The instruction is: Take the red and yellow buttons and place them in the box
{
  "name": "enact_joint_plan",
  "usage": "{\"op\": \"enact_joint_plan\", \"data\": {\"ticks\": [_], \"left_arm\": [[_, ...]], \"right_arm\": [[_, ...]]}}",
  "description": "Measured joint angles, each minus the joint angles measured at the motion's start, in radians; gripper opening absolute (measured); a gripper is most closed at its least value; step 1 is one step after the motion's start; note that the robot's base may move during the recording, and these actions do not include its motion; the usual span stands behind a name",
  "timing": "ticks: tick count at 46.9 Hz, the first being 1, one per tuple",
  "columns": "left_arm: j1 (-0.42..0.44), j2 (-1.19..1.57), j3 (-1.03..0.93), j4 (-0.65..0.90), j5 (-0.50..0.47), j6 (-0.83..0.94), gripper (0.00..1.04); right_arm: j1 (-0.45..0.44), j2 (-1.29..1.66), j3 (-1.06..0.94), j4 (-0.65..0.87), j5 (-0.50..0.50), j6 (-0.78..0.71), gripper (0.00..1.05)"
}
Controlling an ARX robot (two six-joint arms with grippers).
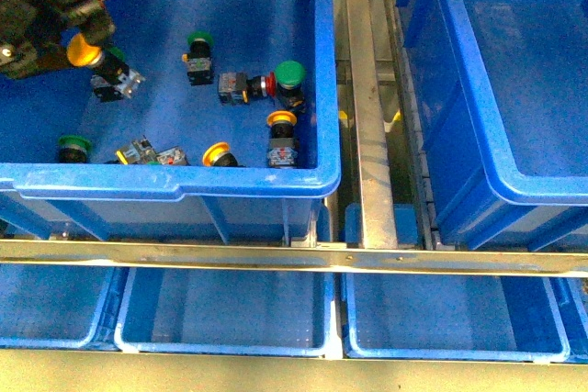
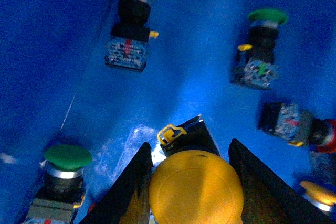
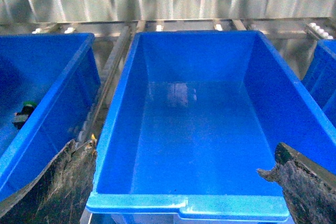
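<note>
My left gripper (image 1: 87, 43) is inside the left blue bin (image 1: 184, 181), shut on a yellow button (image 1: 84, 50). In the left wrist view the yellow cap (image 2: 195, 188) sits between the two dark fingers (image 2: 131, 192). On the bin floor lie a red button (image 1: 266, 86) on its side, a yellow button (image 1: 281, 120) and another yellow one (image 1: 217, 153). The box (image 1: 514, 89), an empty deep blue bin, stands to the right. My right gripper (image 3: 178, 192) hangs open over the near rim of the box (image 3: 194, 129) and holds nothing; it is out of the front view.
Green-capped buttons (image 1: 199, 40) (image 1: 289, 71) (image 1: 73, 143) lie among the others in the left bin. A metal rail (image 1: 367, 135) runs between the two bins. Shallow blue trays (image 1: 230, 309) sit in a row below the front rail.
</note>
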Motion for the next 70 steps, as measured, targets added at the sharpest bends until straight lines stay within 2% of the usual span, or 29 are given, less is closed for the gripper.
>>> {"op": "enact_joint_plan", "data": {"ticks": [14,25,54,70], "left_arm": [[0.0,-0.223,-0.198,0.014,0.061,-0.171,0.35],[-0.132,-0.349,-0.272,-0.012,0.077,-0.314,0.35],[-0.453,-0.264,-0.011,-0.05,0.064,-0.557,0.35],[-0.557,-0.217,0.058,-0.066,0.037,-0.624,0.35]], "right_arm": [[0.0,0.0,0.0,0.0,0.0,0.0,0.99],[0.0,0.0,0.0,0.0,0.0,0.0,0.99],[0.0,0.0,0.0,0.0,0.0,0.0,0.99],[0.0,0.0,0.0,0.0,0.0,0.0,0.99]]}}
